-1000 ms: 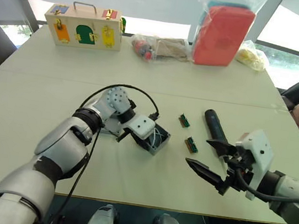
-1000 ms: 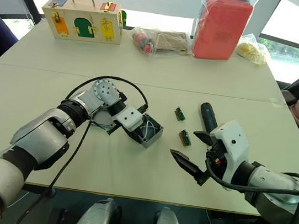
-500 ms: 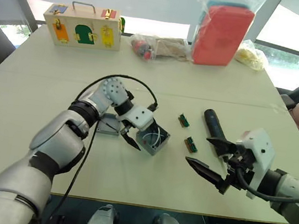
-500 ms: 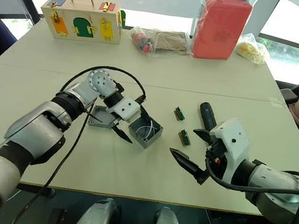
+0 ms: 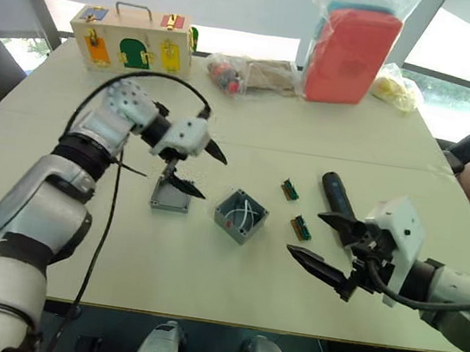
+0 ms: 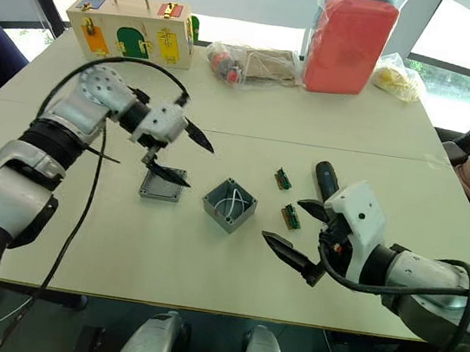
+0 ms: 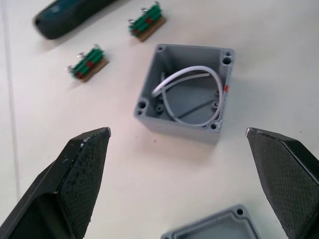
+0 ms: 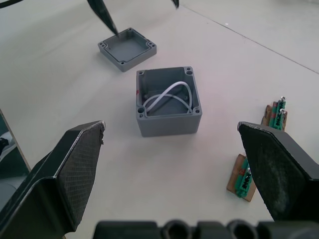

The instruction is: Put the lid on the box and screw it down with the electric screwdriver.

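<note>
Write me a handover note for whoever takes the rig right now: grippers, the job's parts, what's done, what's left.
Left gripper: jaws open, empty, above the lid.
Right gripper: jaws open, empty, near the table's front edge.
Lid: flat on the table, hollow side up, to the robot's left of the box, apart from it.
Box: open, white wires inside.
Electric screwdriver: lying on the table beyond the right gripper.
Done: nothing fitted.
Left: place the lid, pick up the screwdriver, drive the screws.

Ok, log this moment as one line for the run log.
left gripper open above lid | right gripper open, empty | box uncovered | electric screwdriver on table
</note>
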### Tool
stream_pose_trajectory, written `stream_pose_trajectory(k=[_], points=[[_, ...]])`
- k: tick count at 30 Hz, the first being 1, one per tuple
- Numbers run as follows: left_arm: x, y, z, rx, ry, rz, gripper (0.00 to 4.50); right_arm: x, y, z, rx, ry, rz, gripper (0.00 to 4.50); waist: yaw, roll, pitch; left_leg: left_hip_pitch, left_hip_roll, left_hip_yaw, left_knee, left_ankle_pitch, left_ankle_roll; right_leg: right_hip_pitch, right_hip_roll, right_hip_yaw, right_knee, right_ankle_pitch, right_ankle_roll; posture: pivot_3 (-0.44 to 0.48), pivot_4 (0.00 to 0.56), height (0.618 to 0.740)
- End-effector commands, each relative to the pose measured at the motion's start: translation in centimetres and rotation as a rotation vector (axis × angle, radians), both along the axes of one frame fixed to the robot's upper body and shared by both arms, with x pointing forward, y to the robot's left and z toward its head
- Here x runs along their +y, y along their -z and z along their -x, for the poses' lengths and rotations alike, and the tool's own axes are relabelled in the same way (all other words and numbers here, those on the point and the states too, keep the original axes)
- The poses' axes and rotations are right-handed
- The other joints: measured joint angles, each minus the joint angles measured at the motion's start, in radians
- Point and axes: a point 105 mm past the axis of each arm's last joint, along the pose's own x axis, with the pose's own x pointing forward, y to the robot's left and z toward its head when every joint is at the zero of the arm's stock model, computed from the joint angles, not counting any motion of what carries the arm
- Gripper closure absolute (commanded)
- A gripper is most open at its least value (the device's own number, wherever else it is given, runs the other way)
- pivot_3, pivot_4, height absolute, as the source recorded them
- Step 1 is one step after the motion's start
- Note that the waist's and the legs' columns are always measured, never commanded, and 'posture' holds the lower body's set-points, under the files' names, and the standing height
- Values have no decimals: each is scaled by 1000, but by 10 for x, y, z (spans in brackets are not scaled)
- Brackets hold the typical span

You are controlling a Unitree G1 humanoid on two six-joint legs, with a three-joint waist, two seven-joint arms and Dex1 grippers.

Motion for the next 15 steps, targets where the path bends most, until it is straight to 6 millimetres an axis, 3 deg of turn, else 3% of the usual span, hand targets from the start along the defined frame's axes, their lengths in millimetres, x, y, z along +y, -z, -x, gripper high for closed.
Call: stream_pose_trajectory(k=[1, 6, 11, 15], points=[[20, -19, -15, -50, -263, 170, 17, 1, -19, -3, -85, -33, -5, 0, -1, 0, 0, 0, 0, 0, 0, 0, 0, 0, 0, 0, 0, 0, 0, 0, 150, 730], [68, 17, -14, 56, -821, 244, 17, 6, -37, -4, -119, -140, 25, 0, -24, 1, 0, 1, 2, -3, 0, 0, 0, 0, 0, 1, 1, 2, 4, 0, 150, 730], [78, 33, -6, 93, -1057, 258, 17, 7, -41, -7, -122, -178, 39, 0, -3, -5, 4, 0, 1, -9, 0, 0, 0, 0, 0, -2, 2, 2, 4, 0, 150, 730], [82, 59, 6, 222, -1281, 299, 17, 15, -41, -11, -120, -253, 75, 0, 1, -4, 3, 1, -1, -8, 0, 0, 0, 2, -2, -2, 1, 2, 4, 0, 150, 730]])
